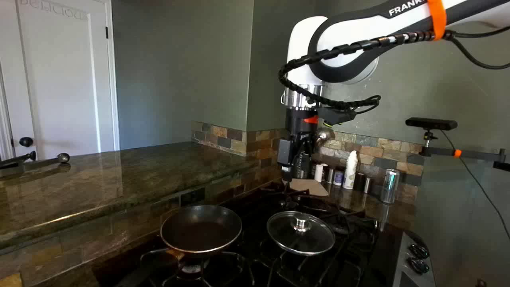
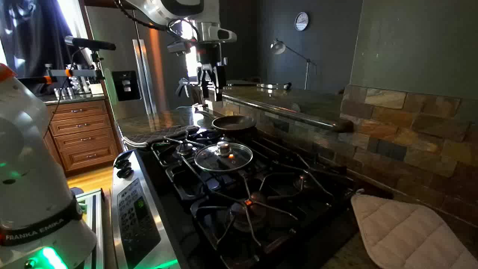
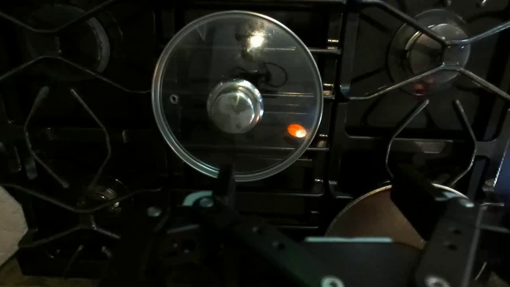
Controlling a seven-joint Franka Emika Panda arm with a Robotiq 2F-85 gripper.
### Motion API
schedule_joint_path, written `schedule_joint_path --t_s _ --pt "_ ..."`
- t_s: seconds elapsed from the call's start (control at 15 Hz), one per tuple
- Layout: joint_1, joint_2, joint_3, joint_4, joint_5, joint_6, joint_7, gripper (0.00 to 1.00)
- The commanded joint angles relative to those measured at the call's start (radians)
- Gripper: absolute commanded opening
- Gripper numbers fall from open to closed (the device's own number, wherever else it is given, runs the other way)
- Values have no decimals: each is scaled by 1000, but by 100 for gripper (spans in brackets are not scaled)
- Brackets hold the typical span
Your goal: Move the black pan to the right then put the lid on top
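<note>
- Spread and gripping nothing, the pincer (image 3: 314, 179) hung high above the worktop (image 2: 174, 209), which was a gas hob, its two fingers (image 3: 416, 195) well apart.
- Close to the raised counter (image 1: 119, 175), at one end of the worktop, rested the pan (image 1: 201, 228), brown inside facing up.
- In an exterior view the lid (image 1: 301, 235) lay to the pan's right, near but not touching, its shiny knob (image 3: 235, 107) uppermost; the covering was plainly undone, and the pan's shift probably so too.
- What the coming move seemed to hang on was the pan's place, off to one side of the pincer and below it: the wrist view had it at the lower right, partly hidden behind a finger, while the lid took the upper middle.
- Its handle (image 1: 174, 254) pointed away from the lid, roughly carrying on the line from lid to pan, so the pan's near side, rather than the handle, faced the pincer.
- Taking the pan first, as the task had it, would likely call for going sideways, then down, and either pinching that near side or reaching across to the handle.
- With the lid so near, a careless pull towards it risked a knock; exactly which spot lay straight under the pincer was hard to tell.
</note>
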Motion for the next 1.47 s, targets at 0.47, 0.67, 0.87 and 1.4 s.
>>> schedule_joint_path --t_s 0.47,0.67,0.87,1.4 --pt "60 53 22 36 -8 23 -73 100" --pt "119 97 64 68 -20 45 -138 100" --pt "166 151 108 100 -56 88 -187 100" --pt "248 373 174 251 -152 210 -408 100"
